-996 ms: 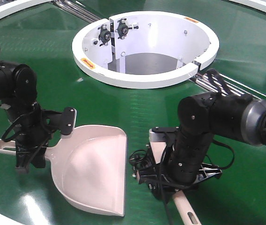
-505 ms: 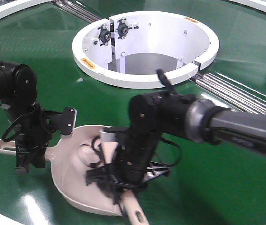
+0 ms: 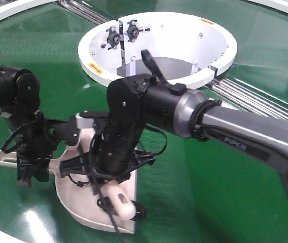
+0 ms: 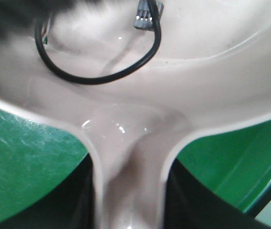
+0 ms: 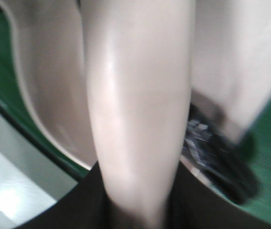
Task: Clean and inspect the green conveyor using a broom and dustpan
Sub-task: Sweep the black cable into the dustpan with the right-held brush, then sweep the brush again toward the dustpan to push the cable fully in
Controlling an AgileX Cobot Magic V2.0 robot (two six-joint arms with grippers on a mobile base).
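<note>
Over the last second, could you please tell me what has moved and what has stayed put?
The right gripper carried the broom leftward, from beside the dustpan to over its scoop, still shut on it. The left gripper kept hold of the dustpan, which stayed put on the green conveyor.

The left arm [image 3: 7, 88] comes in from the left and bends down, and the left gripper [image 3: 32, 164] is closed on the dustpan [image 3: 78, 202] handle. The right arm [image 3: 210, 126] stretches far across with its wrist turned down, the right gripper [image 3: 111, 174] closed on the broom [image 3: 121, 200] handle.
</note>
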